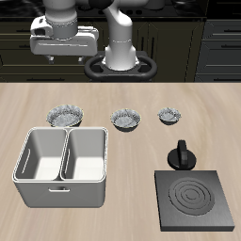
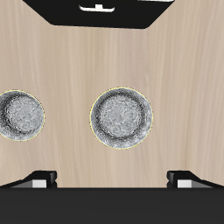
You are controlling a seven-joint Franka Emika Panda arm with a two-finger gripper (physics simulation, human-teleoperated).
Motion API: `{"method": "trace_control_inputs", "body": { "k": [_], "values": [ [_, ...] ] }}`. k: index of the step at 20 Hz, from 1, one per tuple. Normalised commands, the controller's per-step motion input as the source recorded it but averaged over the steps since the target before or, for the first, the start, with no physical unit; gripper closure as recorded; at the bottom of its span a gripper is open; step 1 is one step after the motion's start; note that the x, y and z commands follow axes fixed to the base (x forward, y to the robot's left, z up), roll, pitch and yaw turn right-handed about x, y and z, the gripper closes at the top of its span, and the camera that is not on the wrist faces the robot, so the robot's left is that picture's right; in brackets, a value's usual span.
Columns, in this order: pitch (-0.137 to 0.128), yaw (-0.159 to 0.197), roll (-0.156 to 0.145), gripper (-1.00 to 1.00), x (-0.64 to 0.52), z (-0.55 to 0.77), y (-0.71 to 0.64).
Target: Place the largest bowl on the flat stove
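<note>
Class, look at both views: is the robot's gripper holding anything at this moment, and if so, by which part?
Nothing is held. The gripper hangs high above the table, well clear of the three bowls, and the largest bowl sits untouched on the table.

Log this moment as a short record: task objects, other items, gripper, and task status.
largest bowl: upright on the table, at the end of a row of three bowls, behind the metal bin
flat stove: near the table's front edge, nothing on it
medium bowl: middle of the row
smallest bowl: far end of the row
metal bin: two compartments, both bare
gripper: raised above the table's back, holding nothing; open or shut unclear
status: bowl not yet picked up
</note>
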Motion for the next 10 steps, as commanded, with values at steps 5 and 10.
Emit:
{"method": "trace_control_inputs", "body": {
  "k": [5,10],
  "values": [
    [-0.002,-0.013,0.005,-1.00,0.10,-0.03,-0.13],
    [-0.015,-0.005,-0.003,-1.00,0.05,-0.06,-0.03]
  ]
}}
